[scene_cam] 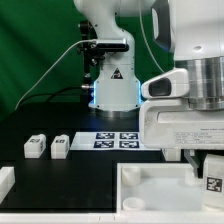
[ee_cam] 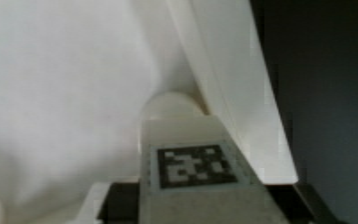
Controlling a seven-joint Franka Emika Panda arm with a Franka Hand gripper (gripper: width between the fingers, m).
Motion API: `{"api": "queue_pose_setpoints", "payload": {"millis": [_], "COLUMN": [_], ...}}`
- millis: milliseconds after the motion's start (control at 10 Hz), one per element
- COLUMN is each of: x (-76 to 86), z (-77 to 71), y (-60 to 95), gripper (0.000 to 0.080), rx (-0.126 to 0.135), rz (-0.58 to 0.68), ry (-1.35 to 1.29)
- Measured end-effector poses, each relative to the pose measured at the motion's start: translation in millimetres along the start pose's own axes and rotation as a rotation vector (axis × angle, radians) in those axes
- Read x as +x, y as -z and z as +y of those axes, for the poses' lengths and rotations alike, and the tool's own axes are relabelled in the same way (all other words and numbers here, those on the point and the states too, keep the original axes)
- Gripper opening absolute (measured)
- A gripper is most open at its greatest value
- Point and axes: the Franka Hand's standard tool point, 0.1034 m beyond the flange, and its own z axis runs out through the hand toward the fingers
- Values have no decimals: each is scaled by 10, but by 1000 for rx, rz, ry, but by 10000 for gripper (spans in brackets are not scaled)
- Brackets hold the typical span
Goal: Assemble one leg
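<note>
My gripper (scene_cam: 207, 160) is shut on one leg (scene_cam: 213, 173), a small white block with a black-and-white tag, held over the right side of the large white tray-shaped piece (scene_cam: 150, 176). In the wrist view the leg (ee_cam: 190, 150) runs out from between my dark fingers (ee_cam: 130, 196). Its far tip lies against the inner side of the tray's raised rim (ee_cam: 226, 70). Two more legs (scene_cam: 37, 146) (scene_cam: 60, 147) lie on the black table at the exterior view's left.
The marker board (scene_cam: 118, 139) lies on the table in front of the robot base (scene_cam: 112, 85). Another white part (scene_cam: 5, 181) shows at the exterior view's lower left edge. The dark table (ee_cam: 327, 100) lies beyond the tray's rim.
</note>
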Motion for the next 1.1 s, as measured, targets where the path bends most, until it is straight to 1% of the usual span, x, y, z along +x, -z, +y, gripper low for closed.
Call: {"api": "queue_pose_setpoints", "payload": {"millis": [100,200,400,500,600,900,1000,1100], "x": [21,69,57,60,71,54,54,51], "z": [8,34,0,-8,8,-1,-1,-6], "y": [11,46,23,16,11,2,1,1], "gripper": [295,295,295,295,295,295,475,589], "rx": [10,20,16,23,32,30,33,33], "rz": [-5,-30,-103,-124,-132,-133,-132,-132], "ry": [-152,-390,-838,-1002,-1072,-1055,-1018,-1014]}}
